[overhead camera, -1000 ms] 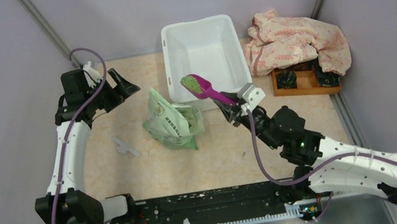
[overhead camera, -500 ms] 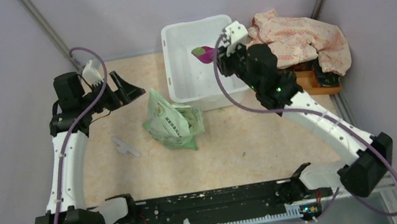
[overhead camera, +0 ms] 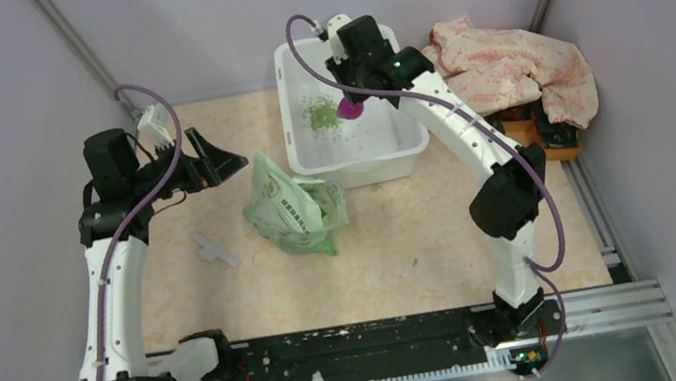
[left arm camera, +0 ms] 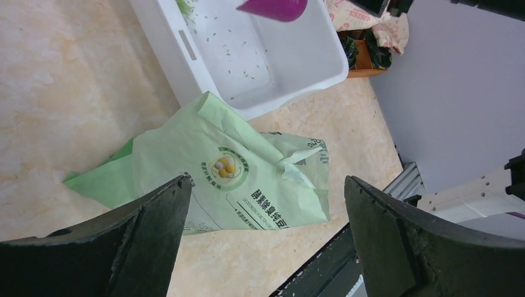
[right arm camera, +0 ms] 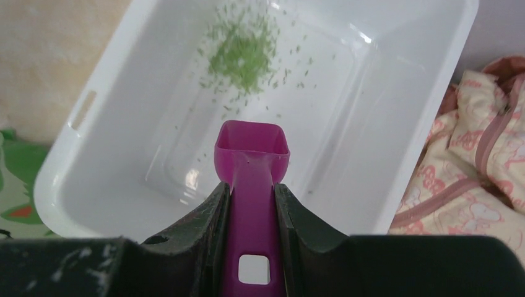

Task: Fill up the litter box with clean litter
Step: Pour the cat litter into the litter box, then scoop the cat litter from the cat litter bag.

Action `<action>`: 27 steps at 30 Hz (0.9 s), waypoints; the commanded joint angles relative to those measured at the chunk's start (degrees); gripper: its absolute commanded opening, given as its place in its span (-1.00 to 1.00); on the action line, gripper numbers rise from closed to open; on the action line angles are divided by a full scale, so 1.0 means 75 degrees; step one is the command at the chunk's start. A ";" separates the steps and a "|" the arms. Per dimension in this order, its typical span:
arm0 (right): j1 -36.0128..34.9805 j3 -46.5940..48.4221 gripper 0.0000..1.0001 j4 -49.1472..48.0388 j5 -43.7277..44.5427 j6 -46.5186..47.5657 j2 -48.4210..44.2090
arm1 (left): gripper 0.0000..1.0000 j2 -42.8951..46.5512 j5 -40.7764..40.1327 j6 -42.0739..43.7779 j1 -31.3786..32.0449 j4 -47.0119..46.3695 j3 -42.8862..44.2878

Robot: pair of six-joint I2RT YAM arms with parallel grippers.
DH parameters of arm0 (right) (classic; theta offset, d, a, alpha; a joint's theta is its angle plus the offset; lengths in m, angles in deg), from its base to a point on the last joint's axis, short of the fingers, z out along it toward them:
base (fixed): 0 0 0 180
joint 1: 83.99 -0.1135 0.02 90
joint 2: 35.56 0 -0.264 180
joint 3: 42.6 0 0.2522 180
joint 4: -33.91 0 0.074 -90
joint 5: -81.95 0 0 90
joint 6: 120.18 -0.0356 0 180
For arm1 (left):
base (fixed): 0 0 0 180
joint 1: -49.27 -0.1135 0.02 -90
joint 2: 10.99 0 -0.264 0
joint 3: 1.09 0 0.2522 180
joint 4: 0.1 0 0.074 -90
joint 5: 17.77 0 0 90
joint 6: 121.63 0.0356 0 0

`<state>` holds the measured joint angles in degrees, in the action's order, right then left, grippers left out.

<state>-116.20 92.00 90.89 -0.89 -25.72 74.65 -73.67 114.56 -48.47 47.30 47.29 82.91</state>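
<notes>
light: bright, even, apparently from overhead | shadows: faint and soft on the tabletop (overhead camera: 404,251) | glare: white streaks on the litter box (right arm camera: 402,124) floor, far corner | focus: left gripper (left arm camera: 266,185) dark, soft-edged near the lens – magenta scoop (right arm camera: 251,148) crisp; clean litter (right arm camera: 241,52) smeared, possibly motion blur | edges: slight wide-angle bending in both wrist views

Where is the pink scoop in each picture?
Top external: scoop upper middle, over the litter box.
Left wrist: scoop at the top edge, over the box.
Right wrist: scoop bottom centre, held in the right claw.
Shared landmark: the white litter box.
</notes>
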 commanded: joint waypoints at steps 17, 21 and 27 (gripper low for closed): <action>-0.0972 -0.5701 -1.00 -0.2236 -0.0919 -0.0183 -0.6474 | 0.97 -0.0142 -0.0350 0.0009 0.0043 -0.0030 -0.0187; -0.1130 -0.6230 -1.00 -0.1615 -0.1773 -0.0532 -0.7684 | 0.97 -0.0285 -0.0767 0.0018 0.0051 0.0001 -0.0143; -0.1146 -0.5937 -1.00 -0.0606 -0.2870 -0.0764 -0.7865 | 0.97 -0.0485 -0.1287 -0.0285 0.0041 -0.0231 -0.0223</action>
<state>-124.40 45.97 82.45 -15.95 -29.65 13.47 -76.49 107.98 -48.98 47.41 47.22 82.03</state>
